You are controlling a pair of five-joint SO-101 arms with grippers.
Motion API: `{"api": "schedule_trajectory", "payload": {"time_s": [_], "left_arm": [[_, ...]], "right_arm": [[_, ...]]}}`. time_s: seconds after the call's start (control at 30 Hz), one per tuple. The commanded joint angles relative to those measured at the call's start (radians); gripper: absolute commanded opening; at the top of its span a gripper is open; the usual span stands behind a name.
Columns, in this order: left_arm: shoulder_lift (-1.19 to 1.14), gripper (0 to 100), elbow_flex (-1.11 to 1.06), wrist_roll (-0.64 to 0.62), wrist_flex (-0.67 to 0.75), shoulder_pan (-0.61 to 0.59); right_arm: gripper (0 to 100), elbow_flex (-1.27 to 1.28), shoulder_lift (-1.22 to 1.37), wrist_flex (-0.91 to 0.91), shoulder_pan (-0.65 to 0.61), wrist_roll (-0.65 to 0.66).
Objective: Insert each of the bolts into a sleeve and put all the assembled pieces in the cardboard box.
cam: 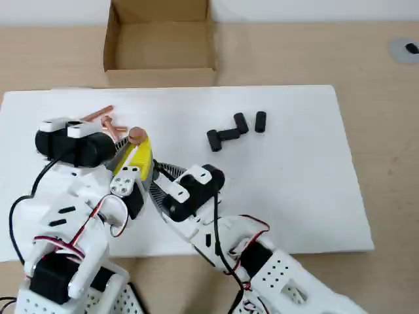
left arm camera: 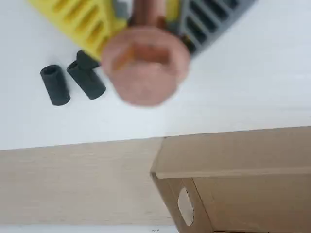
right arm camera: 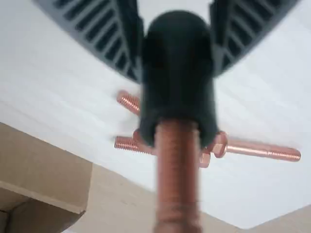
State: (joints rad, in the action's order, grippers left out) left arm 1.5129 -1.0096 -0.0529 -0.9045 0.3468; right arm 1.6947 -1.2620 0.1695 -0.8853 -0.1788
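1. Loose copper bolts lie in a small heap on the white mat, at its left end.
2. I see the left tool clamped on a copper bolt. It grips the shank, and the head stands clear beyond the yellow finger.
3. The cardboard box sits open on the counter, just beyond the mat's far edge.
4. I see the right tool clamped on a black sleeve. A threaded copper shank protrudes from the sleeve's end.
5. Four loose black sleeves lie clustered on the mat to the right, well apart from both tools.
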Motion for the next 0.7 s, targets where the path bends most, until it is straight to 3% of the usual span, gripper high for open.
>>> {"api": "schedule_trajectory", "payload": {"time_s": [0.0,0.27,0.43,0.67], "left_arm": [[-0.01,1,-0.031,0.003,-0.015,0.058],[-0.01,13,-0.04,0.002,-0.061,0.075],[-0.01,15,-0.044,0.003,-0.091,0.072],[-0.01,18,-0.038,0.054,-0.095,-0.049]], "right_arm": [[0.9,-0.001,-0.024,0.031,0.004,-0.009],[0.9,-0.001,-0.024,0.031,0.007,-0.008],[0.9,-0.001,-0.024,0.031,0.005,-0.006],[0.9,-0.001,-0.024,0.029,0.007,-0.005]]}}
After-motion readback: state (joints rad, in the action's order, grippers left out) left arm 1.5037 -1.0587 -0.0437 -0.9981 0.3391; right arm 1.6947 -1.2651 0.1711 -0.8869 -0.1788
